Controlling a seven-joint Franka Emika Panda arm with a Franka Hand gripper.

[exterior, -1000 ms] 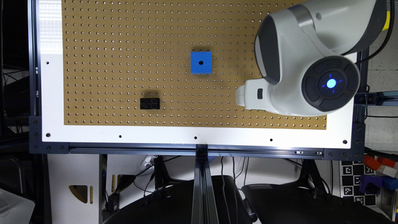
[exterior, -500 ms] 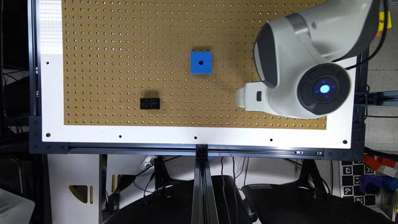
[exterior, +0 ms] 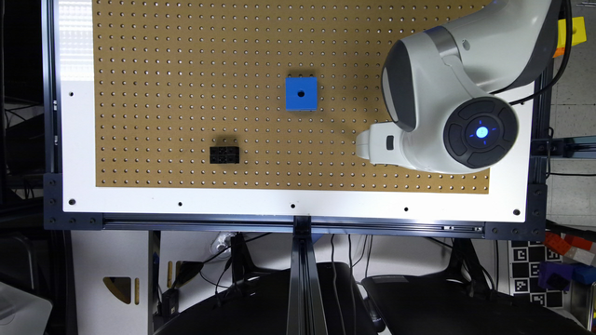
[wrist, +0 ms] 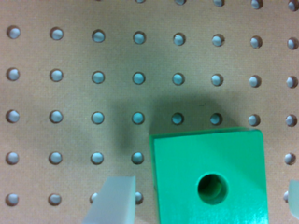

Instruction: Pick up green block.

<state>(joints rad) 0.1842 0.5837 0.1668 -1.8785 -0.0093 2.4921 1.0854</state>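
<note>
The green block, a bright green cube with a round dark hole in its top, lies on the brown pegboard. My gripper is open and straddles it. One pale finger stands a small gap off one side of the block, and the other finger is just visible off the opposite side. Neither finger touches the block. In the exterior view the gripper is the white part under the wrist, toward the pegboard's right side.
A blue cube with a hole sits mid-board, to the exterior view's left of the arm. A flat black studded brick lies further left, nearer the white border. The bulky white arm overhangs the board's right part.
The arm's wrist housing has shifted slightly toward the exterior view's left and lower edge. The blue cube and black brick have not moved.
</note>
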